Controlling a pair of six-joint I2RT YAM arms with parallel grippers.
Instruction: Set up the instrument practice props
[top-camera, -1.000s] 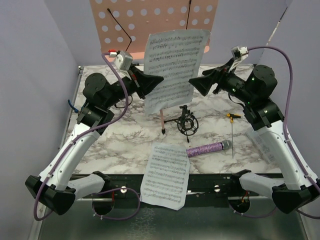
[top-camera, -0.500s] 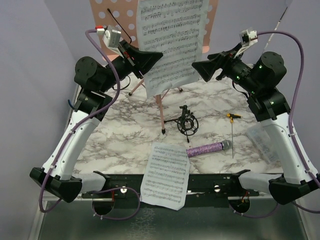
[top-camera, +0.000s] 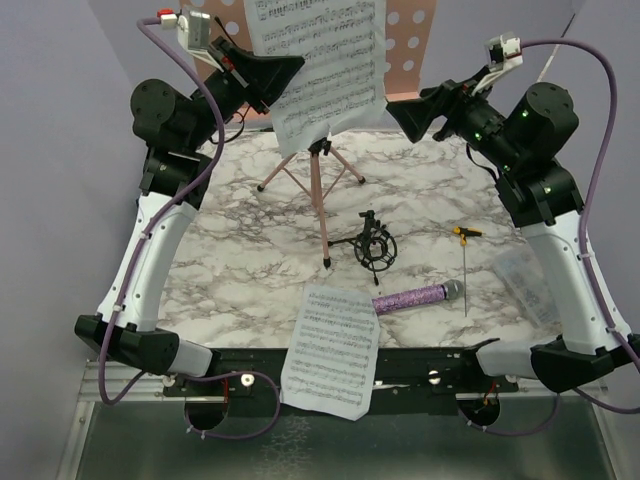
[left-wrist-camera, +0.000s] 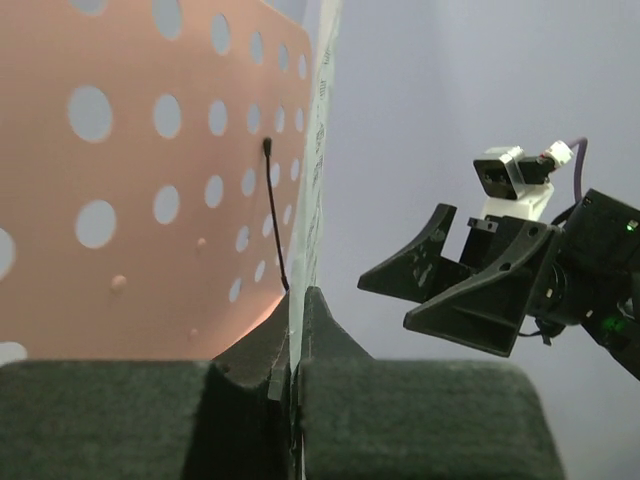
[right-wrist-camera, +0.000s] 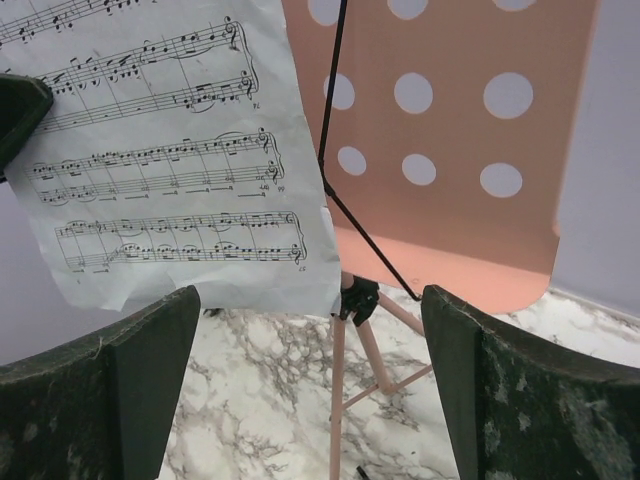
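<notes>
The pink perforated music stand (top-camera: 410, 40) stands at the back on tripod legs (top-camera: 318, 190). My left gripper (top-camera: 298, 68) is shut on the left edge of a white sheet-music page (top-camera: 320, 60) and holds it upright in front of the stand's desk. In the left wrist view the page (left-wrist-camera: 318, 150) runs edge-on between the closed fingers, beside the stand (left-wrist-camera: 130, 180). My right gripper (top-camera: 395, 108) is open and empty, just right of the page. In the right wrist view it (right-wrist-camera: 310, 300) faces the page (right-wrist-camera: 160, 150) and stand (right-wrist-camera: 450, 130). A second page (top-camera: 332, 348), the purple microphone (top-camera: 418, 296) and the black shock-mount (top-camera: 373, 246) lie on the table.
A yellow-handled screwdriver (top-camera: 466, 262) lies right of the shock-mount. A clear plastic bag (top-camera: 525, 280) lies at the right edge. A thin black retaining wire (right-wrist-camera: 335, 120) crosses the stand's desk. The second page overhangs the table's front edge.
Both arms have risen. My left gripper has carried the page up and to the left, against the stand's desk. The right gripper has followed upward, still open.
</notes>
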